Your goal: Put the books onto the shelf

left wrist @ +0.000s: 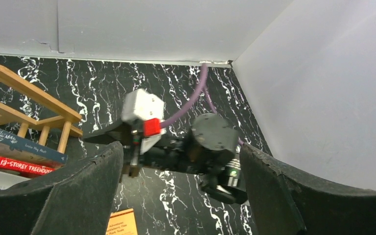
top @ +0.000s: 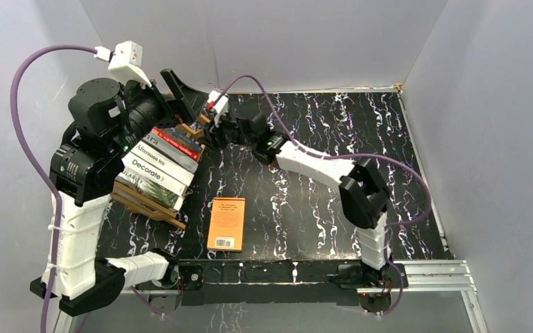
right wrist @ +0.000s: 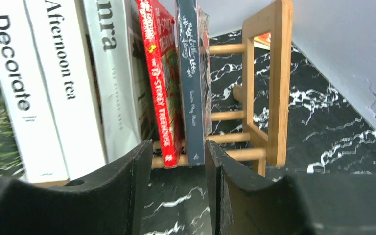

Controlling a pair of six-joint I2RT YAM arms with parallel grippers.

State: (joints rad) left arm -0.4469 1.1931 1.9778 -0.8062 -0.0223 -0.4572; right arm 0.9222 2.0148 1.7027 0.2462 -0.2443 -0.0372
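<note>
**A:** What are the right fingers (right wrist: pixel 142 171) doing?

**B:** They're partway open with nothing between them. The tips sit just short of the red book (right wrist: pixel 161 88) and the blue book (right wrist: pixel 191 78).

**A:** And the left fingers (left wrist: pixel 98 191)?

**B:** Spread wide and empty, hovering over the shelf's (right wrist: pixel 279 83) far end.

**A:** Which step is this?

**B:** I'd say the tail of shelving a book. By my count six stand on the shelf, at 9 o'clock on the surface (top: pixel 305 208). The orange book (top: pixel 226 223) lies flat at 6 o'clock, well apart from the shelf.

**A:** And next?

**B:** Probably back off and fetch the orange book. It lies flat, so an edge needs lifting first. Then it goes into the gap between the blue book and the end frame.
</note>
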